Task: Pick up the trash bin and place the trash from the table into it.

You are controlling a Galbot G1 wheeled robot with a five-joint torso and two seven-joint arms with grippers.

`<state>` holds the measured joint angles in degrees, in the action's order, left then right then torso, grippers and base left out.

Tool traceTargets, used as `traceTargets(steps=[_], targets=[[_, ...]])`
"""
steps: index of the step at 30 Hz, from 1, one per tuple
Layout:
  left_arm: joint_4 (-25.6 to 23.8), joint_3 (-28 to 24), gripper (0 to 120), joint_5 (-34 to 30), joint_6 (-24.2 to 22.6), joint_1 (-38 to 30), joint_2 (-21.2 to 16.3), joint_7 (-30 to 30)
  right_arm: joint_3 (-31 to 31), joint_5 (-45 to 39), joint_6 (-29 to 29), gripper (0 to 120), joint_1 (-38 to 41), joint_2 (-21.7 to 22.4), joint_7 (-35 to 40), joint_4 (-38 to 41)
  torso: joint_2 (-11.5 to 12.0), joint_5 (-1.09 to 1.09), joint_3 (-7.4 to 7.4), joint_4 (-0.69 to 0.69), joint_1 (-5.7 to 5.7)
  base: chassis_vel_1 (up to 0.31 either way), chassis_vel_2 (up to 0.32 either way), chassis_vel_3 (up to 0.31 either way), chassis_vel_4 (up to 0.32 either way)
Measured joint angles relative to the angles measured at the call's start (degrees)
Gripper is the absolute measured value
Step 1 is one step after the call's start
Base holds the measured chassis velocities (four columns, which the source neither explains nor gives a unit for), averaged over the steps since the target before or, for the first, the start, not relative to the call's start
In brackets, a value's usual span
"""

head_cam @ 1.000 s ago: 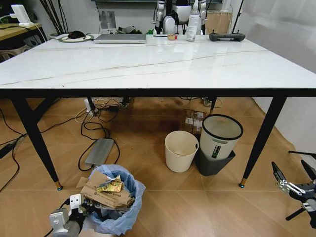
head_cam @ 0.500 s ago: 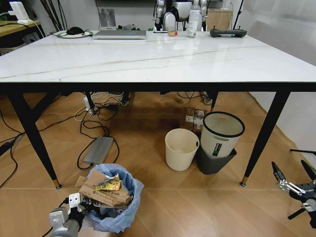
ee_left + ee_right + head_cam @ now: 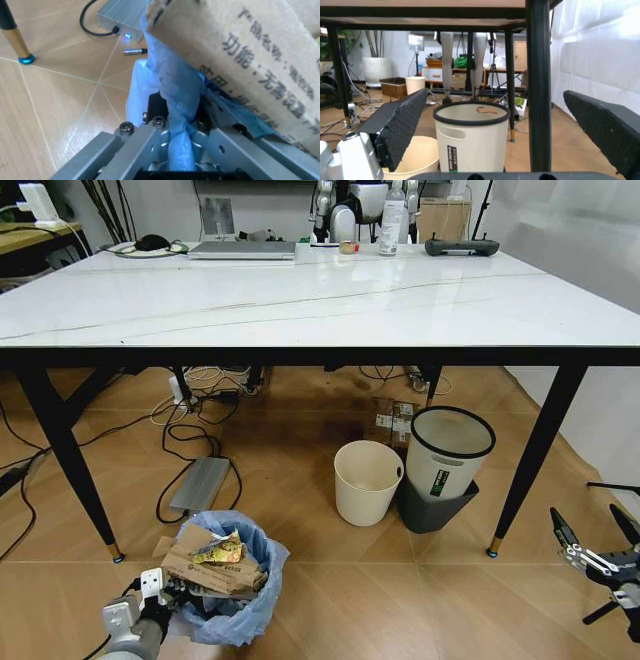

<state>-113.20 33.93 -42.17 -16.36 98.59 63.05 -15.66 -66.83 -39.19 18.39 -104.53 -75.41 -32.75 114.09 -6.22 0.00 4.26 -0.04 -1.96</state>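
Note:
The trash bin [image 3: 238, 600], lined with a crinkled light-blue bag, stands on the floor in front of the table [image 3: 320, 300]. My left gripper [image 3: 176, 594] is at its near-left rim. In the left wrist view the left gripper [image 3: 180, 116] is shut on the blue bag and rim. Trash fills the bin: torn brown cardboard [image 3: 205, 572] with printed text [image 3: 260, 48] and a small yellow wrapper [image 3: 222, 553]. My right gripper [image 3: 592, 528] hangs open low at the right, apart from everything, its black pads [image 3: 400, 127] spread wide.
Under the table stand a plain cream bin [image 3: 367, 483] and a white bin with a black rim [image 3: 447, 450]. A grey power brick [image 3: 200, 483] and cables lie on the floor at left. A black table leg [image 3: 539, 86] is close before the right gripper. A laptop [image 3: 243, 249] and controller [image 3: 461, 247] sit at the table's far edge.
The head camera shifted slightly, so the table sits a little higher in the picture. The left gripper keeps its hold on the bin's rim; the right arm has not moved.

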Motion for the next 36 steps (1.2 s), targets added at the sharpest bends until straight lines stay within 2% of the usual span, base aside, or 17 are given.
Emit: traceTargets(steps=[20, 36], targets=[[9.5, -1.4, 0, 1.3, 1.9, -5.0, 0.4, 2.8, 0.0, 0.0, 0.0, 100, 0.0, 0.0, 0.0, 0.0, -0.3, 0.0, 0.19, 0.01, -0.07, 0.0, 0.0, 0.0, 0.0], [10.2, -1.3, 0, 1.9, 2.4, -5.1, 0.3, 3.1, 0.0, 0.0, 0.0, 100, 0.0, 0.0, 0.0, 0.0, -0.3, -0.03, 0.24, 0.0, -0.09, 0.0, 0.0, 0.0, 0.0]])
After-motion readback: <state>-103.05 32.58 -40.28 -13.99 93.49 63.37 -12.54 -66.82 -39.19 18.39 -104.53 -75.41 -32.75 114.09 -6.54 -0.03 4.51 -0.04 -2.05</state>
